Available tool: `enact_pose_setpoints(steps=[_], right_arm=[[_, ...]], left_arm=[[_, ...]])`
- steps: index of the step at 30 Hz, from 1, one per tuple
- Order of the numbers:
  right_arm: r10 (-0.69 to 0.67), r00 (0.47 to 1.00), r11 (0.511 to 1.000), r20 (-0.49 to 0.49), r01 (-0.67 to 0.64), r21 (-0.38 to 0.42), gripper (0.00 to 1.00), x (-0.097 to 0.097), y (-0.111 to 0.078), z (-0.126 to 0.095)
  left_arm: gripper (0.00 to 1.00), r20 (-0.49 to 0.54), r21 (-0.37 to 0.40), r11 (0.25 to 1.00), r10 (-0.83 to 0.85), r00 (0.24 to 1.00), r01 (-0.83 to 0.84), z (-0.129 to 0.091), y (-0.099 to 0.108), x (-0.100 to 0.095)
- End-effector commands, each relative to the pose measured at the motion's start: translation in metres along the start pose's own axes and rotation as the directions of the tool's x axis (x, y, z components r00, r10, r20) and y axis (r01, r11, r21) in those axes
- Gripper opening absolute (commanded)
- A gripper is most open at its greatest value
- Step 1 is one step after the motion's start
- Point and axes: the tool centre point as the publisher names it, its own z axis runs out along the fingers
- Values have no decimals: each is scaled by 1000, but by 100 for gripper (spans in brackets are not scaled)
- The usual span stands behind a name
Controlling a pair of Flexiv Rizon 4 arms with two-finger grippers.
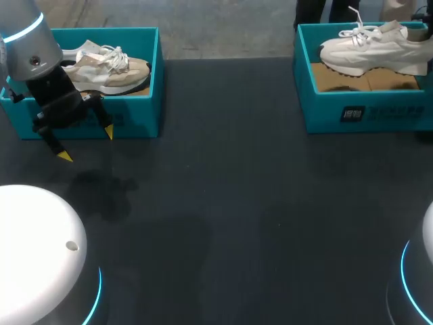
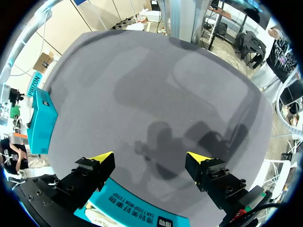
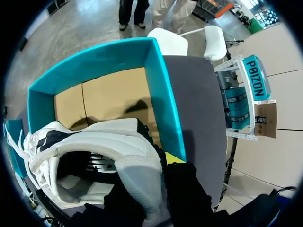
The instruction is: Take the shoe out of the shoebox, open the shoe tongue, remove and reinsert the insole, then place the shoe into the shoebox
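Right jaws pinch heel of white sneaker (image 3: pixel 94 142) above teal shoebox (image 3: pixel 163 94) | left jaws wide, empty | risk: shallow heel grip, sneaker tips and slips out.

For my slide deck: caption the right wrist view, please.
Right gripper clamps the white sneaker by its heel at the open teal shoebox.

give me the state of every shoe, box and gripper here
left shoebox: open, no lid
right shoebox: open, no lid
beige shoe: lying in left shoebox
white shoe: gripped at heel, above right shoebox
left gripper: open, empty, before left shoebox
right gripper: shut on white shoe
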Motion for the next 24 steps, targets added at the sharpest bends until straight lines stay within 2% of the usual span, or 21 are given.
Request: enact_pose_setpoints(steps=[1, 13, 24], right_arm=[[5, 1000, 1000, -1, -5, 11, 0, 0, 7, 4], [4, 1000, 1000, 1, -5, 23, 0, 0, -3, 21], [-11, 1000, 1000, -2, 11, 15, 0, -1, -21, 33]], left_arm=[[100, -2, -2, 1000, 0, 1000, 0, 0, 0, 0], [100, -2, -2, 1000, 0, 1000, 0, 0, 0, 0], [100, -2, -2, 1000, 0, 1000, 0, 0, 0, 0]])
